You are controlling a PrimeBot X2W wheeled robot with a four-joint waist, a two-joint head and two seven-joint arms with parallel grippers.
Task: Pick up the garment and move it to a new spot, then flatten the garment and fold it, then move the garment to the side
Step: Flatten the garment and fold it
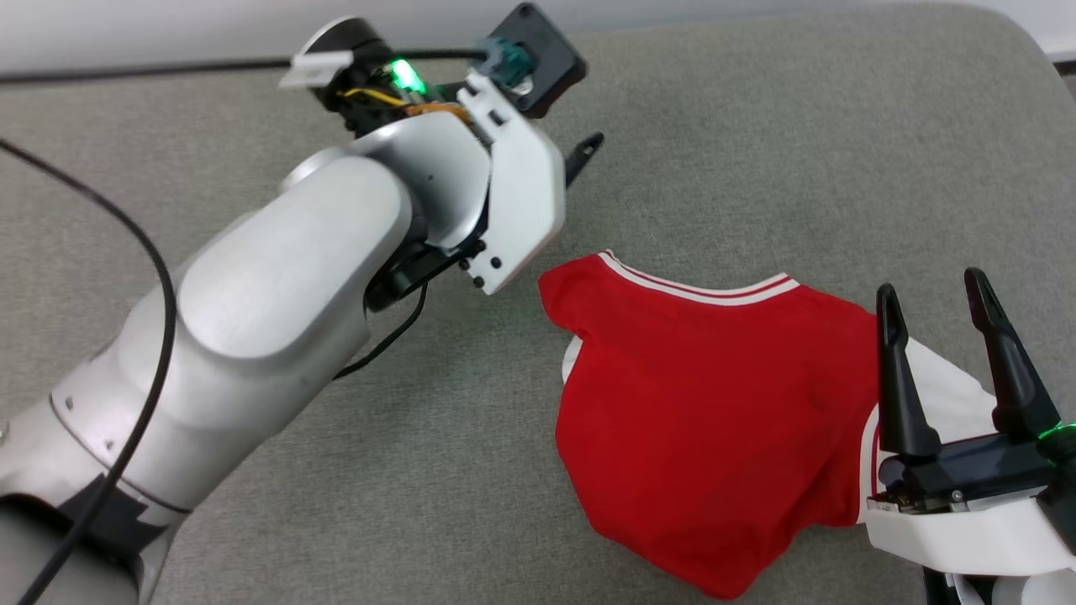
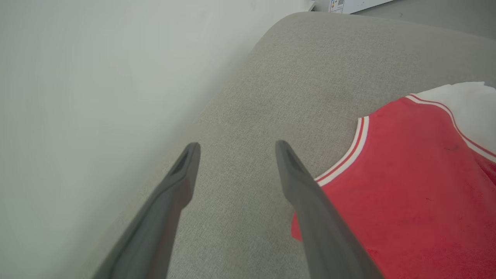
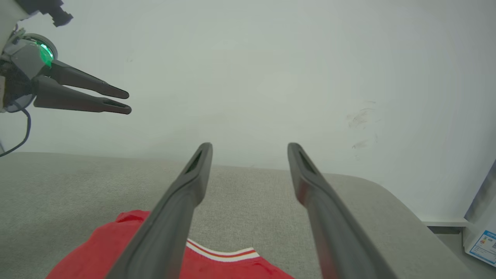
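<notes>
My left tool [image 2: 237, 144] and right tool [image 1: 931, 281] were both spread open, empty. The red T-shirt [image 1: 706, 403] lay lengthwise along the right tool's fingers [image 1: 904, 378], collar ahead.

No legible text, pale box [image 3: 484, 193] with blue-edged label [image 3: 483, 243], print too small to read

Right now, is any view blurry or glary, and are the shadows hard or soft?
Head view: sharp, soft even light, mild sheen on the left arm, faint shadow under the shirt. Left wrist view: its jaws go soft near the lens, shirt fairly clear. Right wrist view: jaws likewise blurred at the bottom, wall pale and flat, no glare.
</notes>
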